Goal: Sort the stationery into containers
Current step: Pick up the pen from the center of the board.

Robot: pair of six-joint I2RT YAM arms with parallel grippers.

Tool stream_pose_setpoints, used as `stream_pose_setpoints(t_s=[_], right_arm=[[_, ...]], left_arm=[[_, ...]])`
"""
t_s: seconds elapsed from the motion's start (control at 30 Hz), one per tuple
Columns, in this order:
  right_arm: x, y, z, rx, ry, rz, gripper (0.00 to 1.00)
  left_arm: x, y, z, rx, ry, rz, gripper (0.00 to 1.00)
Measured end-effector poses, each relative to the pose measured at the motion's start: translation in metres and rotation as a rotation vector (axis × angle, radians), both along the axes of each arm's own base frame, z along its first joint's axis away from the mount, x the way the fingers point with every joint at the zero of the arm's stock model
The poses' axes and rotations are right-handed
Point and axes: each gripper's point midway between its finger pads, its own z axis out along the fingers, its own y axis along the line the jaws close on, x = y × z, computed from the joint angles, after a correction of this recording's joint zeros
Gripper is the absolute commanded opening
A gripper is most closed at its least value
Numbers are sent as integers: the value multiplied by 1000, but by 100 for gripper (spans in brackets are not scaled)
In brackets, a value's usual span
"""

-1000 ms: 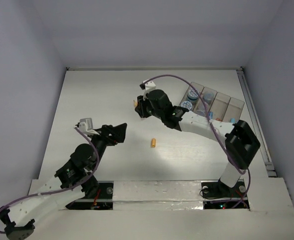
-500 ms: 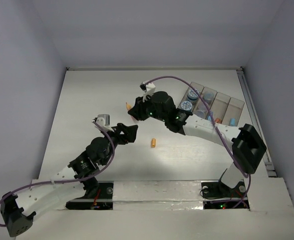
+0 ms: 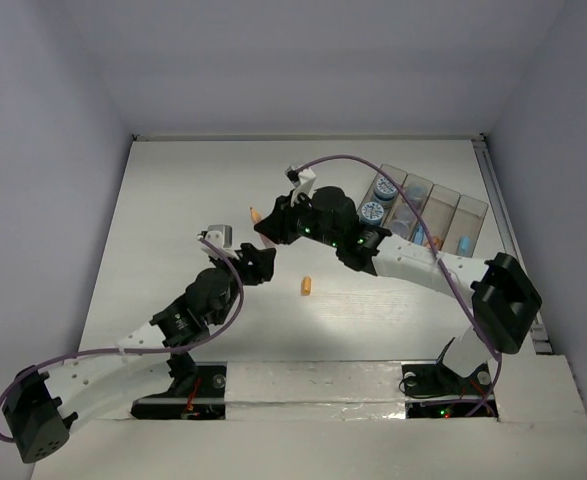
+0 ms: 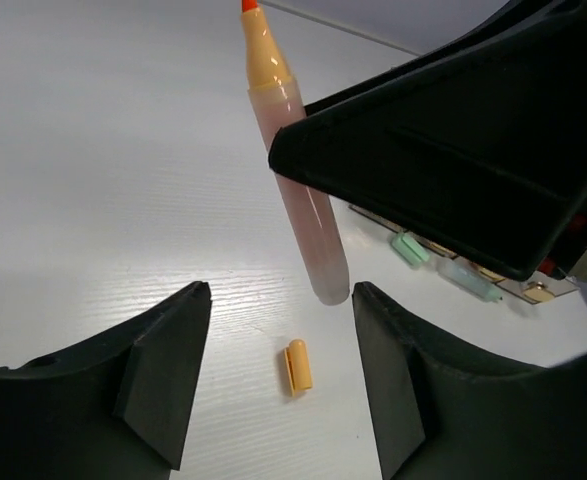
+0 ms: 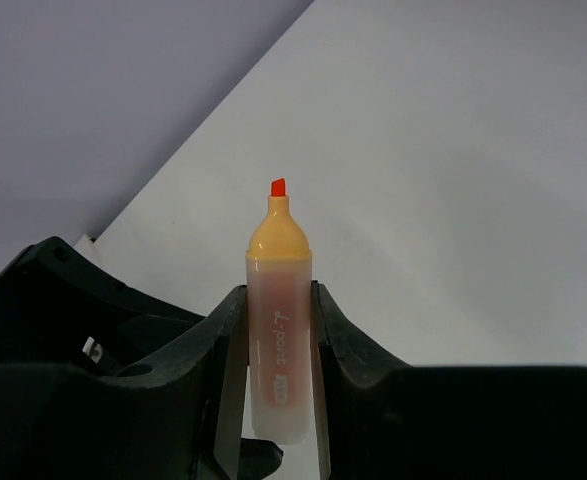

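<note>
My right gripper [image 5: 278,300] is shut on an uncapped orange highlighter [image 5: 279,330], its red tip pointing away. In the top view the right gripper [image 3: 270,222] holds the highlighter [image 3: 257,214] above the table's middle. In the left wrist view the highlighter [image 4: 298,200] hangs just beyond my open, empty left gripper [image 4: 280,292]. Its orange cap [image 4: 296,366] lies on the table between and below the left jaws, and also shows in the top view [image 3: 306,286]. The left gripper [image 3: 261,263] sits just near-left of the right one. The clear organiser box [image 3: 473,208] stands at the far right.
The organiser holds round tubs [image 3: 383,187] in its left compartment and a blue stick [image 3: 464,241] further right. Pale green sticks [image 4: 409,248] show under the right arm. A rail [image 3: 508,230] runs along the table's right edge. Walls close the left, far and right sides.
My left arm has reached forward and right, bringing its open gripper close under the highlighter. My right gripper has shifted slightly left and tilted, still holding the highlighter. The cap has not moved.
</note>
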Motion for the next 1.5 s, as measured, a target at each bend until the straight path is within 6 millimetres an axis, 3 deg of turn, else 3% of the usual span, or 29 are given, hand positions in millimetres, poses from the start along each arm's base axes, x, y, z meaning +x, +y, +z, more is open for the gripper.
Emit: stream_pose_setpoints(t_s=[0.37, 0.53, 0.73, 0.87, 0.93, 0.97, 1.0, 1.03, 1.17, 1.2, 1.3, 1.33, 1.4, 1.43, 1.47, 1.5], right_arm=[[-11, 2, -12, 5, 37, 43, 5], [-15, 2, -16, 16, 55, 59, 4], [-18, 6, -9, 52, 62, 81, 4], [-18, 6, -9, 68, 67, 82, 4], [-19, 6, -8, 79, 72, 86, 4], [-19, 6, -8, 82, 72, 87, 4], [-19, 6, -8, 87, 72, 87, 4], [-19, 6, -8, 91, 71, 85, 4], [-19, 4, -6, 97, 64, 78, 7], [-20, 3, -5, 99, 63, 78, 10], [-21, -1, -1, 105, 55, 69, 35], [-21, -3, 0, 106, 53, 61, 49], [-22, -11, 3, 108, 51, 51, 63], [-22, -17, 5, 109, 49, 43, 81], [-21, -25, 6, 108, 51, 29, 93], [-19, -34, 6, 104, 46, 10, 100]], left_arm=[[5, -2, 6, -9, -27, 6, 47], [7, -4, 8, -8, -37, 6, 28], [9, -8, 12, -16, -53, -6, 25], [11, -9, 10, -10, -53, -6, 32], [11, -10, 8, -6, -49, -8, 25], [11, -10, 8, -8, -47, -10, 18], [11, -10, 7, -5, -46, -7, 5], [11, -10, 6, -8, -42, -6, 0], [12, -6, 6, -8, -41, 6, 0], [12, -6, 6, -8, -42, 3, 0], [9, -9, 10, -19, -50, -18, 0], [7, -10, 11, -23, -55, -34, 0], [3, -13, 13, -37, -74, -69, 0], [0, -15, 13, -44, -85, -89, 0], [-3, -16, 13, -47, -92, -106, 0], [-6, -16, 12, -47, -97, -121, 0]])
